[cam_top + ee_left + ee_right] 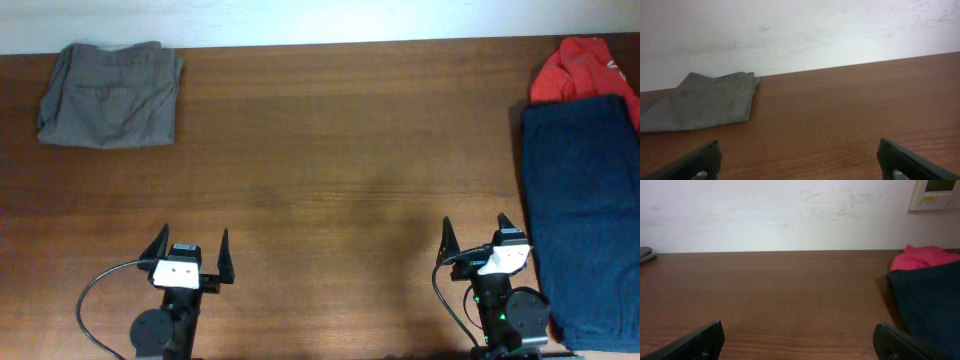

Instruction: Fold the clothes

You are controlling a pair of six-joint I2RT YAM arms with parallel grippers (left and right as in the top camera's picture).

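Observation:
A dark navy blue trouser-like piece lies flat along the table's right edge, and it shows at the right of the right wrist view. A red top lies bunched behind it, also in the right wrist view. Grey folded trousers lie at the far left corner, and show in the left wrist view. My left gripper is open and empty near the front edge at left. My right gripper is open and empty, just left of the navy piece. No black piece is in view.
The brown wooden table runs to a white wall at the back. A wall panel hangs at the upper right of the right wrist view. Cables loop beside both arm bases.

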